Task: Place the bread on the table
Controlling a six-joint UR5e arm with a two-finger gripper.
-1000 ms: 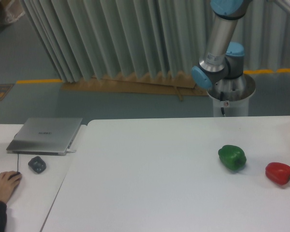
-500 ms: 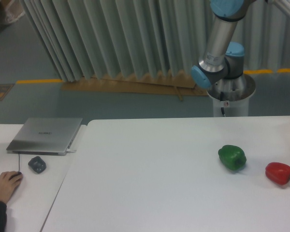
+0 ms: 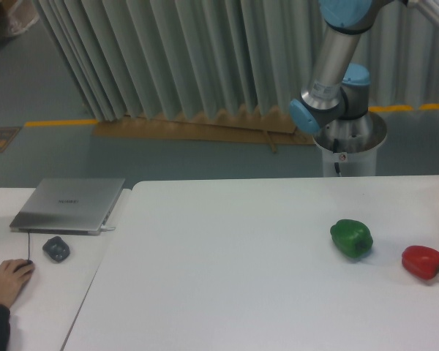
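Only arm base and elbow [image 3: 329, 88] behind table [image 3: 227, 270]; tool and bread both out of view

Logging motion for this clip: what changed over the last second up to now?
Almost nothing. The person's hand at the lower left edge sits a touch lower than a second ago. The robot arm holds the same pose, with its gripper out of frame. The green pepper, red pepper, laptop and table are unchanged. No bread can be made out.
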